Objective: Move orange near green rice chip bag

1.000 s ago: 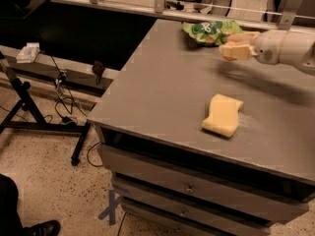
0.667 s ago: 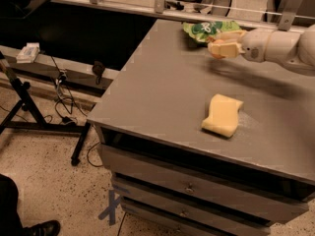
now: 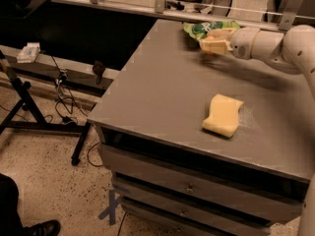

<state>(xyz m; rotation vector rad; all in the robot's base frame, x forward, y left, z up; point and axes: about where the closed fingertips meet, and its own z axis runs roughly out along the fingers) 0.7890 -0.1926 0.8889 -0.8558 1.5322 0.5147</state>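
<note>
The camera view showed a grey table (image 3: pixel 162 92) with drawers (image 3: pixel 197 186) under its front edge. The gripper (image 3: pixel 213 44) was over the table's far edge, closer to the far left corner than the far right one. It sat at the end of a white arm (image 3: pixel 275 45) that reached in from the right edge. The gripper looked pale, and I could not tell if it was wide or narrow. The green rice chip bag (image 3: pixel 203 28) lay on the table right at the far edge, just behind the gripper. The gripper hid part of the bag, and I could not tell if the two were touching. The orange was in the gripper. A pale yellow sponge (image 3: pixel 222 114) with wavy sides lay flat near the front edge, toward the front right corner. It was well apart from the bag and the gripper. Past the left edge of the table, black stand legs (image 3: pixel 29 107) and some cables (image 3: pixel 64 100) were on a speckled floor (image 3: pixel 44 181). A small white box (image 3: pixel 28 52) sat on a dark low shelf there. A blue tape cross (image 3: pixel 110 208) was stuck to the floor in front of the drawers. A black shoe (image 3: pixel 42 227) showed in the bottom left corner.
</note>
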